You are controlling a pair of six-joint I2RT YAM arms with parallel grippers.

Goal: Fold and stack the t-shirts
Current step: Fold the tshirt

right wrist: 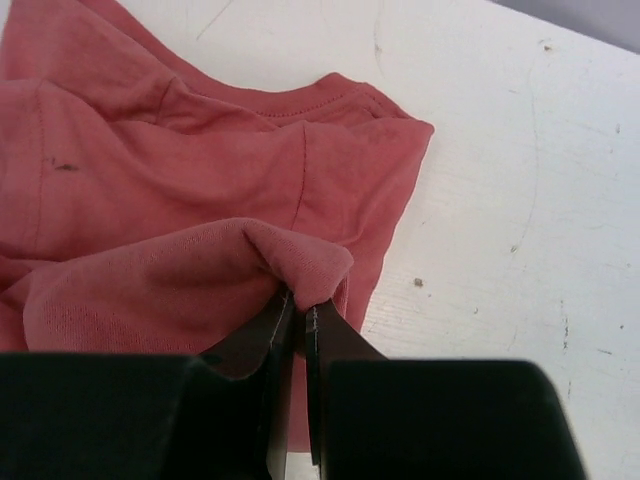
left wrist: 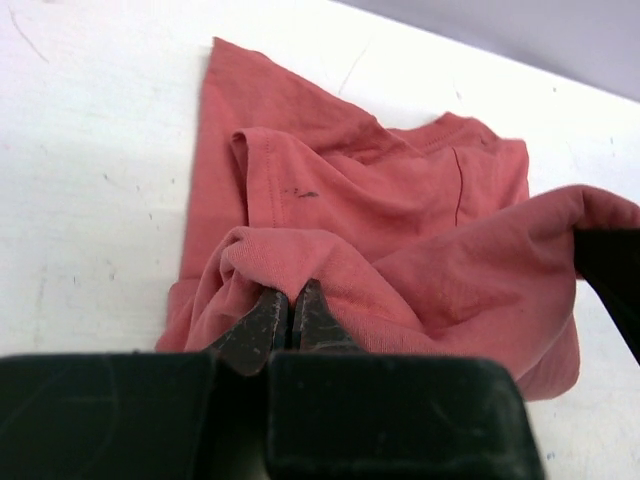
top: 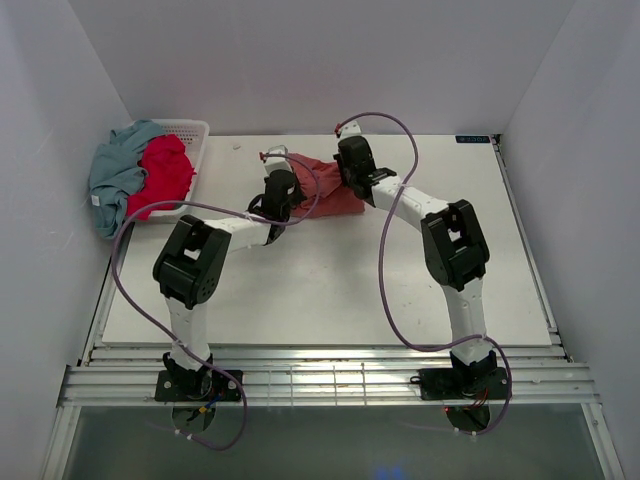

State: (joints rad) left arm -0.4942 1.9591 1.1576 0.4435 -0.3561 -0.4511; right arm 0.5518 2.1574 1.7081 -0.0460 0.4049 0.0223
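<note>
On table [top: 330, 290], far centre: dusty salmon-red t-shirt [left wrist: 380, 200], crumpled & part-folded, collar and a sleeve hem showing, small dark mark on the cloth. Top view hides only its sides behind both arms; wrist cams show the folds close up. In basket [top: 195, 128], far-left corner, top view only: grey-blue t-shirt [top: 115, 165] & crimson t-shirt [top: 160, 175] heaped, shapes hard to make out. Jaws of left gripper [left wrist: 290, 300] closed tight on a raised fold of the salmon cloth; right gripper [right wrist: 297, 310] likewise, nr the collar.
</note>
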